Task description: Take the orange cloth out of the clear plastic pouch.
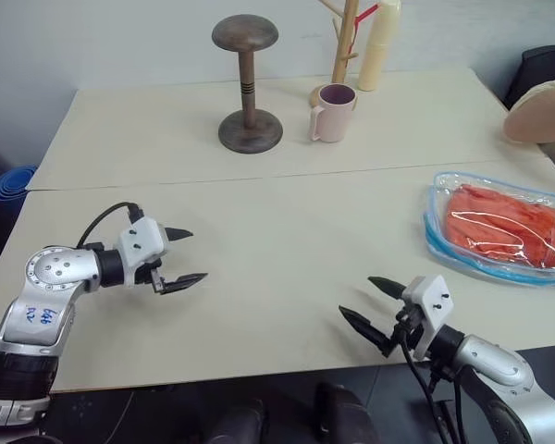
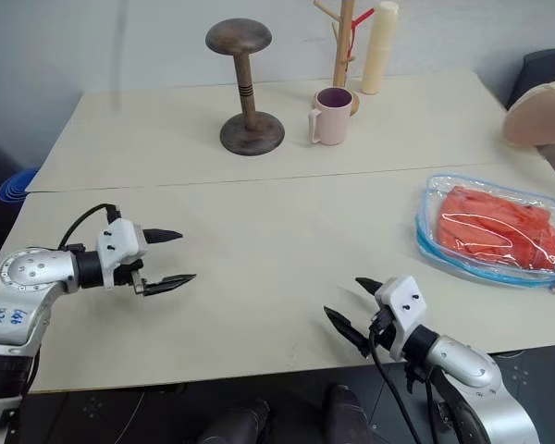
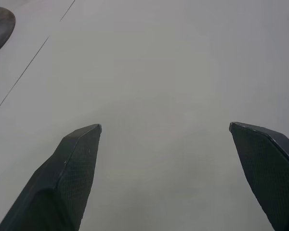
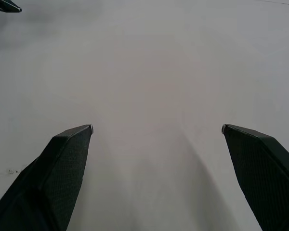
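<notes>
The orange cloth (image 1: 507, 225) lies folded inside the clear plastic pouch (image 1: 441, 242), flat on the desk (image 1: 277, 231) at the robot's far right. In the head views, the left gripper (image 1: 187, 256) and right gripper (image 1: 368, 303) hover over the desk, well apart from the pouch. Both wrist views show jaws spread wide, holding nothing.

The left gripper (image 1: 190, 256) is wide open and holds nothing. Its arm reaches in from the left, and the black fingers point to the right. The right gripper (image 1: 368, 303) is wide open too and holds nothing. Its fingers point up and left.
</notes>
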You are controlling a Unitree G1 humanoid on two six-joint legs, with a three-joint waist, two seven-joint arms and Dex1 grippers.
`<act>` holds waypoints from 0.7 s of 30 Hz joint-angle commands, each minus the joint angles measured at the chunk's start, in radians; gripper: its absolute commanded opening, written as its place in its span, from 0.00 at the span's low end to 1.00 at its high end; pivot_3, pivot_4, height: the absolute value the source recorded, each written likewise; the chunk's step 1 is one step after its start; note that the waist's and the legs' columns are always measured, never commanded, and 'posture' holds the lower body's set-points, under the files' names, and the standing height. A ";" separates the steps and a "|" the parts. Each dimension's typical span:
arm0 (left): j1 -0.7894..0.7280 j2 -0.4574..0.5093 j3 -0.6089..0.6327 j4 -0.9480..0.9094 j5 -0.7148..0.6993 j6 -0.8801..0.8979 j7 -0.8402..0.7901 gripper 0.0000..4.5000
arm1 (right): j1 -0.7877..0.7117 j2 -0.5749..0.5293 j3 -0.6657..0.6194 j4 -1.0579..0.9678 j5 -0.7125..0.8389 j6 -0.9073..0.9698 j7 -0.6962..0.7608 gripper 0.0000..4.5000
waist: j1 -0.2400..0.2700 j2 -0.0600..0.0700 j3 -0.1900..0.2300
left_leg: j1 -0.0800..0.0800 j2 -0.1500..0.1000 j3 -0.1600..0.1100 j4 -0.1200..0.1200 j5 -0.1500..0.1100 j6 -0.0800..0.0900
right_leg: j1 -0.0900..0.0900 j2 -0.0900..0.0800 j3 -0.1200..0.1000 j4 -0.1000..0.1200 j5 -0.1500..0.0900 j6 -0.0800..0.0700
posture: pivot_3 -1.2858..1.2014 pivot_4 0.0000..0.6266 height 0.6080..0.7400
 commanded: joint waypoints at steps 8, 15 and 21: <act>-0.013 -0.005 0.000 -0.029 -0.007 0.004 0.007 1.00 | -0.009 -0.005 -0.012 -0.042 0.004 0.002 -0.007 1.00 | -0.001 0.000 0.000 | 0.000 0.000 0.000 0.000 0.000 0.000 | 0.000 0.000 0.000 0.000 0.000 0.000 | 0.52 0.24 1.00; -0.009 -0.011 0.006 -0.026 -0.008 -0.001 0.013 1.00 | -0.019 -0.003 -0.008 -0.031 -0.006 -0.003 -0.003 1.00 | -0.001 0.000 0.000 | 0.000 0.000 0.000 0.000 0.000 0.000 | 0.000 0.000 0.000 0.000 0.000 0.000 | 0.52 0.24 1.00; -0.006 -0.011 0.007 -0.021 -0.006 -0.007 0.010 1.00 | -0.018 -0.003 -0.008 -0.031 -0.009 -0.006 -0.002 1.00 | -0.001 0.000 0.000 | 0.000 0.000 0.000 0.000 0.000 0.000 | 0.000 0.000 0.000 0.000 0.000 0.000 | 0.52 0.24 1.00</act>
